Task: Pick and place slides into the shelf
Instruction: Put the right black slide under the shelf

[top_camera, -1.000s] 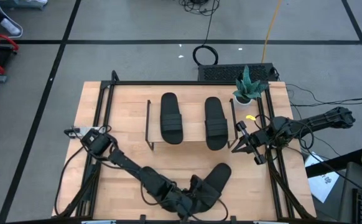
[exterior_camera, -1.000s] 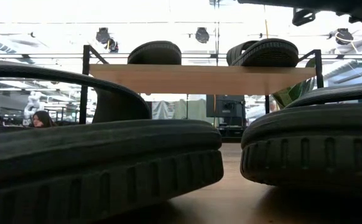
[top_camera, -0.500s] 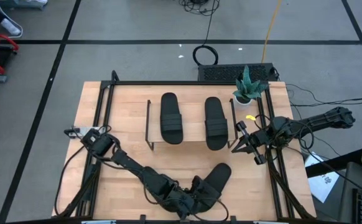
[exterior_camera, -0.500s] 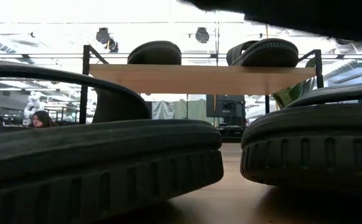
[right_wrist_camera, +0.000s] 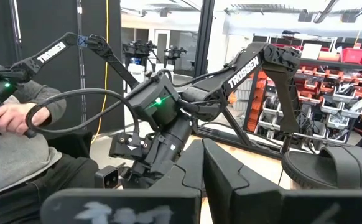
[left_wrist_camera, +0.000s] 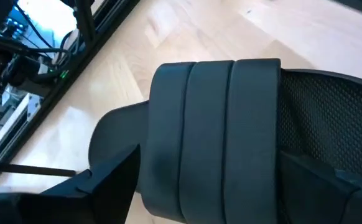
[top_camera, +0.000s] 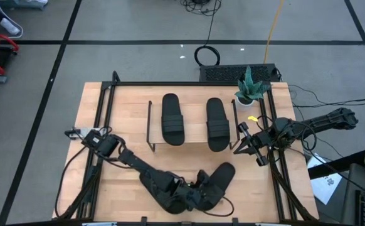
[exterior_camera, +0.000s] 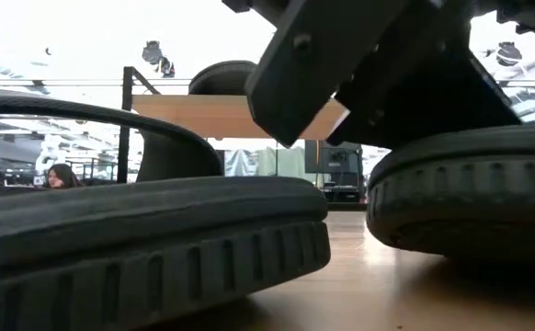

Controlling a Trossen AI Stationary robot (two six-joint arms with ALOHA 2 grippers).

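**Left gripper at front slide; two slides on shelf**

Left gripper (top_camera: 198, 191): low at the front of the surface (top_camera: 126, 135), its dark fingers (left_wrist_camera: 109, 177) on either side of the strap of a front slide (top_camera: 219, 181); whether they actually press the strap cannot be told from the wrist view.

Right gripper (top_camera: 248, 145): held off at the right edge of the surface, beside the shelf (top_camera: 192, 141), jaws shut and empty.

Slides: two lie side by side on the shelf top, one left (top_camera: 172, 118), one right (top_camera: 217, 123). Another slide (exterior_camera: 148, 248) lies at the front, close before the low camera.

Writing: "TROSSEN" in white on the arm links (right_wrist_camera: 243, 65) in the right wrist view.

Also present: potted plant (top_camera: 250, 88) at the back right corner; a person's hand (right_wrist_camera: 10, 115) beyond the surface.
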